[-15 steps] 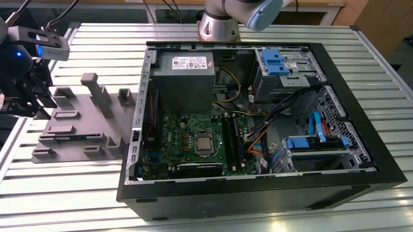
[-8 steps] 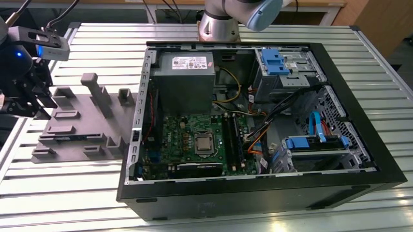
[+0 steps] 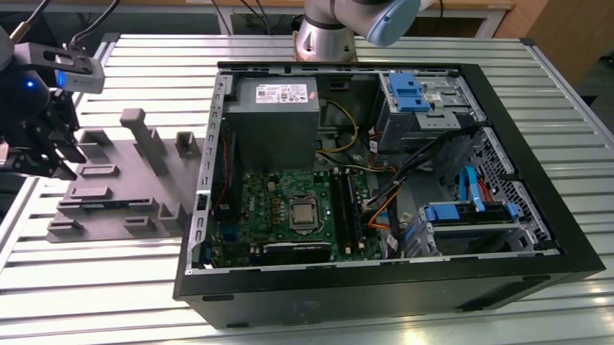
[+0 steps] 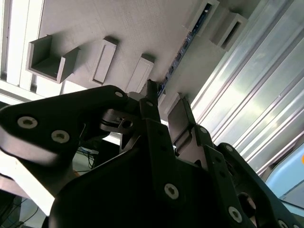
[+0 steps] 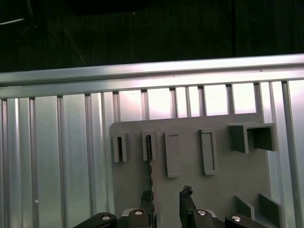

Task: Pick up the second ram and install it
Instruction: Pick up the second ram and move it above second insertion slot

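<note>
Pincer [image 5: 167, 191], jaws apart, hovers near second ram [image 5: 150, 171]

Exterior view: stands high and well back, off the arm. Looks down at a slant over the slatted table [image 3: 172, 79], with the open computer case [image 3: 384, 180] in the middle and the grey fixture plate [image 3: 125, 180] at the exterior view's left.

First wrist view: rides above the gripper [image 5: 166, 195] and faces along its fingers [image 5: 186, 202] onto plate and slats, fairly near.

Second wrist view: sits close behind the gripper body and peers obliquely past it.

Share plate, slats and gripper in all three.
</note>
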`<state>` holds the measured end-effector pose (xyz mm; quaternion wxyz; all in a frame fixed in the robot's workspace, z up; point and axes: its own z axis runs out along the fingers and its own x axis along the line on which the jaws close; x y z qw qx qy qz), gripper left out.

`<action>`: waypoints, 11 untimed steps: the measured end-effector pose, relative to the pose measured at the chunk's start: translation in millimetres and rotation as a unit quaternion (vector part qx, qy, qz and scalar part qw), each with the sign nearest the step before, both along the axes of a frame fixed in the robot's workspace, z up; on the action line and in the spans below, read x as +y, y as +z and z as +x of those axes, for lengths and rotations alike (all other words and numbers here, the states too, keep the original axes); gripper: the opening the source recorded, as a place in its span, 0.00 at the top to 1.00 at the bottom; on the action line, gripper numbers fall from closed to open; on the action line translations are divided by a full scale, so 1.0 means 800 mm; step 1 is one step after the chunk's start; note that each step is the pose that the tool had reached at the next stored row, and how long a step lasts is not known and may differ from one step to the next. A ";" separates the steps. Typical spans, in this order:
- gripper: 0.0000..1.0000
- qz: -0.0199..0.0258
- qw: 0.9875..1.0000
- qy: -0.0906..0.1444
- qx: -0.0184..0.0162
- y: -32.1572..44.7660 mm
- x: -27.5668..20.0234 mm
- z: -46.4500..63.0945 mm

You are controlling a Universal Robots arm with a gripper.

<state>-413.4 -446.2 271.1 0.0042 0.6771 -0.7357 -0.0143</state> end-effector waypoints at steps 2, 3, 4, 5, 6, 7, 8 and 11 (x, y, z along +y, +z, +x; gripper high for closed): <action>0.63 0.000 1.000 0.000 0.000 -0.0040 -0.0004 0.000; 0.63 0.000 1.000 0.000 0.000 -0.0063 -0.0006 0.000; 0.63 0.000 1.000 0.000 0.000 -0.0086 -0.0011 0.000; 0.63 0.000 1.000 0.001 0.000 -0.0108 -0.0013 0.000; 0.63 0.000 1.000 0.001 0.000 -0.0131 -0.0014 0.000; 0.63 0.000 1.000 0.001 0.000 -0.0153 -0.0015 0.000; 0.63 0.000 1.000 0.001 0.000 -0.0176 -0.0017 0.000; 0.63 0.000 1.000 0.002 0.000 -0.0235 -0.0027 0.000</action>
